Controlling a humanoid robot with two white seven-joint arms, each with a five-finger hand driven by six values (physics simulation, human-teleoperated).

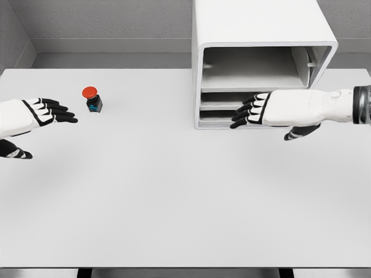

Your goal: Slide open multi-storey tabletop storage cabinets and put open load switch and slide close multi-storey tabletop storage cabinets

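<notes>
A white multi-storey cabinet [261, 58] stands at the table's back right, its upper compartment an open cavity with lower drawer fronts beneath. My right hand [246, 113] reaches in front of those lower drawers, fingers extended and holding nothing; whether it touches them I cannot tell. The load switch [91, 99], a small black-and-blue box with a red round button, stands upright on the table at the back left. My left hand [58, 112] hovers to the left of the switch, a short gap away, fingers stretched out and empty.
The white table [174, 197] spans the view, with its front edge at the bottom. Grey walls close off the back and left side.
</notes>
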